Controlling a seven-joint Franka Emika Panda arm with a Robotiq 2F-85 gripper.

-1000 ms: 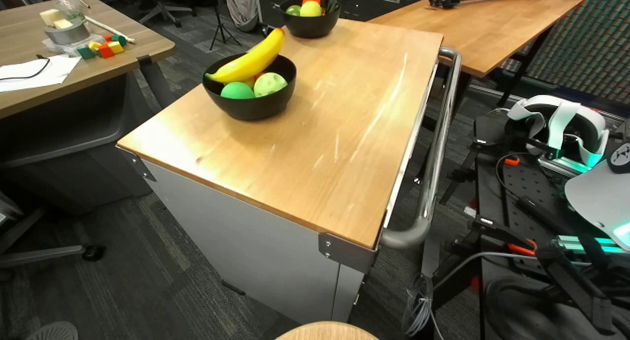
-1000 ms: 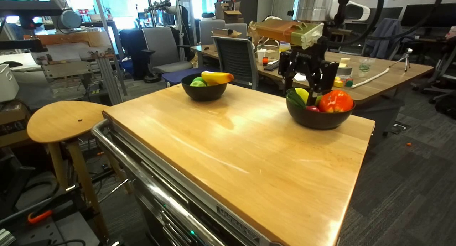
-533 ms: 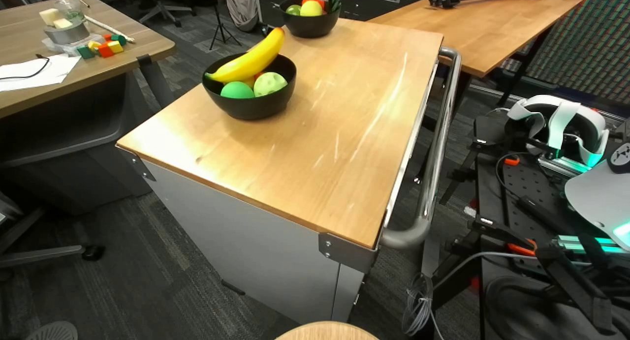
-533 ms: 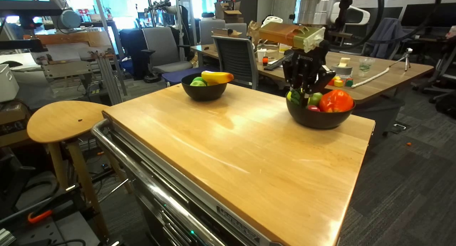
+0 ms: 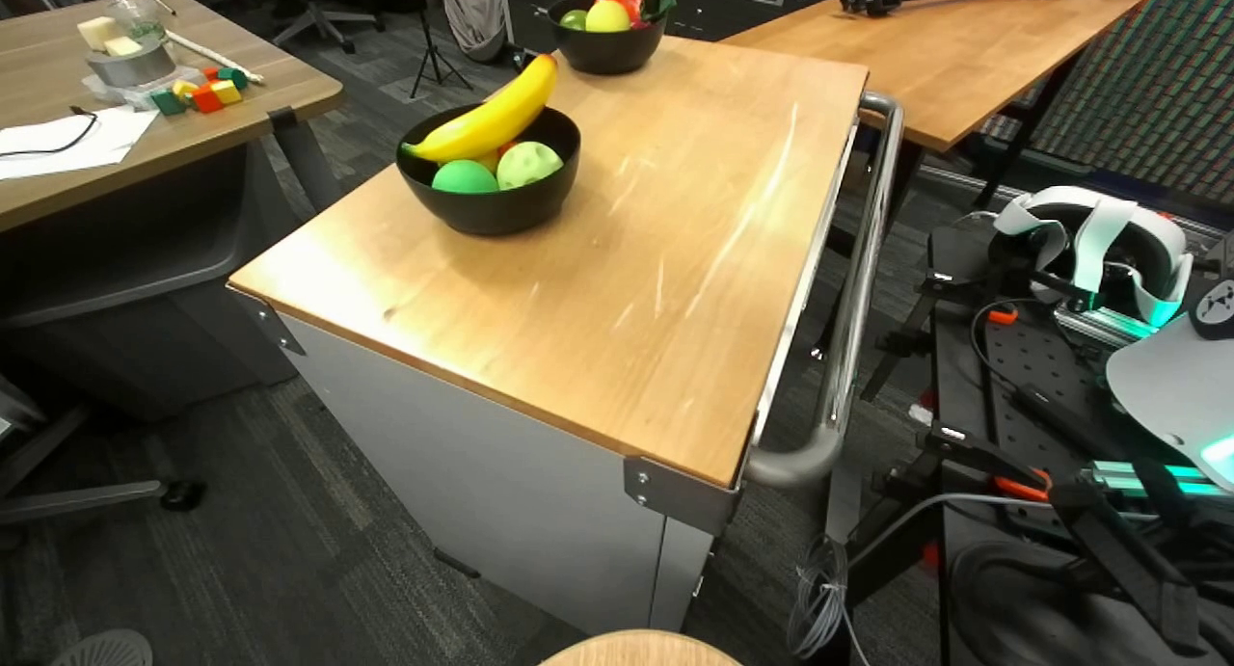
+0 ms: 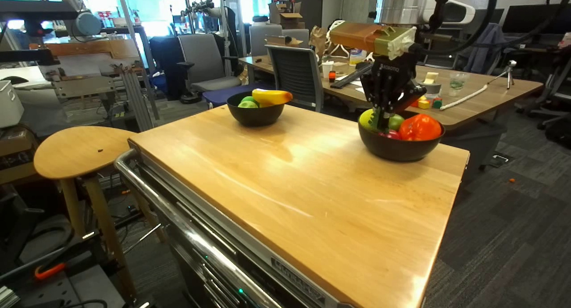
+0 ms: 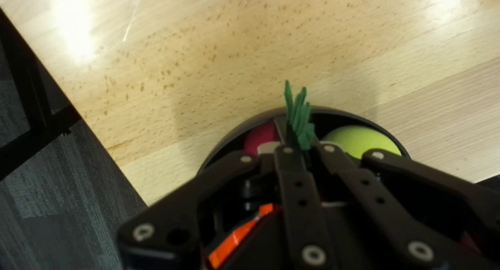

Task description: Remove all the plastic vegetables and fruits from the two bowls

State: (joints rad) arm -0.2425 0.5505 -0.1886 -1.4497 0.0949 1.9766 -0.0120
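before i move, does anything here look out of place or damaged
Yes: in an exterior view, a small orange thing lies on the carpet, perhaps dropped there; too small to identify. Pale streaks on the wooden top look like scratches. Both black bowls stand upright.

At the black bowl [image 7: 330,121], jaws pinch green leaves [image 7: 300,117] between a red piece [image 7: 260,138] and yellowish ball [image 7: 361,139].

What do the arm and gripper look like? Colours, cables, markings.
The gripper is black, with jointed fingers and pale "ROBOTIQ" lettering; round silver-coloured fasteners show in the wrist view. Above it sits a boxy orange-brown and olive-green housing, with crumpled whitish material at one end. Black cables loop alongside. The visible arm section is white and rounded.
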